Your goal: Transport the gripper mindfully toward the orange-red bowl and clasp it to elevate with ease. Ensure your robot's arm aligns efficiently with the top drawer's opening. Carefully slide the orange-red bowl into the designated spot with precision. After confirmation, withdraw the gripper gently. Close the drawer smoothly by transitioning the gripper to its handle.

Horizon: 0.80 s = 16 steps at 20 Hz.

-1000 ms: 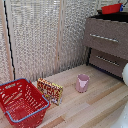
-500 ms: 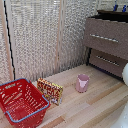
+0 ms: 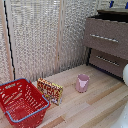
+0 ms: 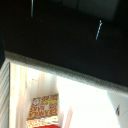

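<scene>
The top drawer (image 3: pixel 106 36) stands pulled out from the dark brown cabinet at the exterior view's upper right, with its silver handle (image 3: pixel 104 38) across the front. Above the drawer, at the frame's top edge, only the two blue fingertips (image 3: pixel 111 4) of my gripper (image 3: pixel 118 4) show. They are spread apart with nothing seen between them. A piece of the robot's arm (image 3: pixel 125 75), white, shows at the right edge. The orange-red bowl is hidden in both views. The wrist view looks into a dark space, with a grey-edged ledge (image 4: pixel 65 70) and light floor beyond it.
A lower drawer (image 3: pixel 107 62) sits below the open one. On the wooden floor are a pink cup (image 3: pixel 82 83), a printed box (image 3: pixel 50 91) (image 4: pixel 44 109) and a red mesh basket (image 3: pixel 20 102). A slatted white wall (image 3: pixel 45 35) stands behind.
The blue fingertips above the drawer seem to have risen slightly. The cup, box and basket have not moved.
</scene>
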Motion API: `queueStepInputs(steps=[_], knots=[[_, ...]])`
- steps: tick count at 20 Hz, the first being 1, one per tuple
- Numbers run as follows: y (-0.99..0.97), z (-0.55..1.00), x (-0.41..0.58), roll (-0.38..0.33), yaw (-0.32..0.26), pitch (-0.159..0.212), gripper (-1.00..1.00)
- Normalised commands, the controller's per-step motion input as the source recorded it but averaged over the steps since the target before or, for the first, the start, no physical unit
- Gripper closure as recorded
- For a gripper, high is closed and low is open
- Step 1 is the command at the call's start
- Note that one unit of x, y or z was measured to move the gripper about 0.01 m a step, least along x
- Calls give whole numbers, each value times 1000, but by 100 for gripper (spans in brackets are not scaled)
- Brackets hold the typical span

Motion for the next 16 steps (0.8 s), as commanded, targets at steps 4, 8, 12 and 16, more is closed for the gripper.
queueStepInputs(steps=[4,8,12,16], knots=[[-1,79,-181,-202,274,41,-100],[0,144,-238,-236,248,61,-100],[0,118,-228,-284,211,59,-100],[16,16,-213,-354,151,61,-100]])
